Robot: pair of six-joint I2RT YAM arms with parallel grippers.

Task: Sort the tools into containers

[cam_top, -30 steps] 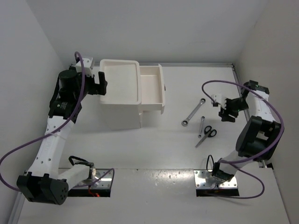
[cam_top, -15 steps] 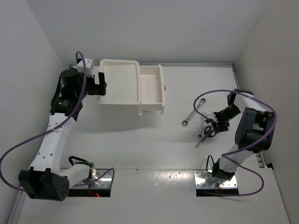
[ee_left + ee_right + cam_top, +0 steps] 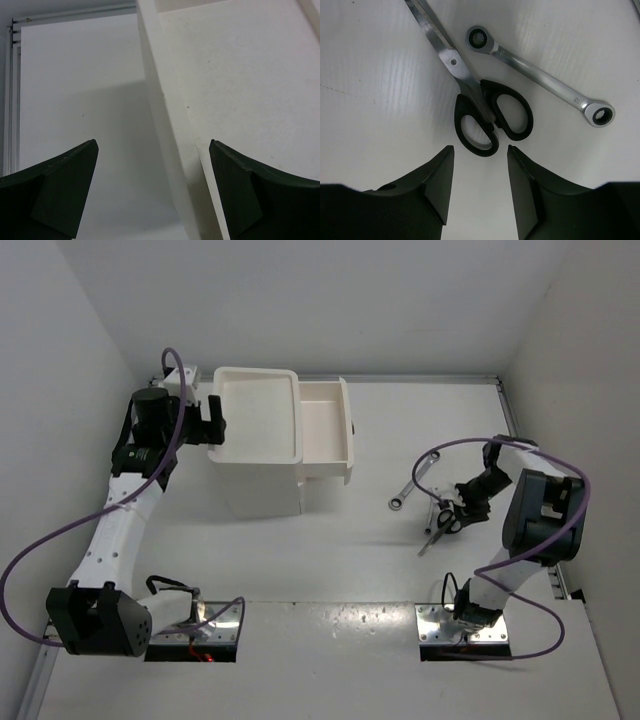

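The white drawer box [image 3: 258, 420] stands at the back left, its top drawer [image 3: 326, 430] pulled out to the right. Black-handled scissors [image 3: 446, 524] lie on the table at the right, with the shorter wrench [image 3: 432, 508] beside them and the longer wrench [image 3: 410, 487] further left. My right gripper [image 3: 462, 503] is open, low, just by the scissors' handles [image 3: 492, 120]; a silver wrench [image 3: 540, 80] lies beyond them. My left gripper [image 3: 213, 420] is open and empty, its jaws either side of the box's left edge [image 3: 170, 125]. No pliers show.
White walls close the table on the left, back and right. A metal rail [image 3: 508, 410] runs along the right edge. The drawer's dark knob [image 3: 353, 427] points right. Bare table lies between the box and the tools.
My right gripper has swung in from the far right and come down over the scissors' handles. The left arm has shifted only slightly beside the box.
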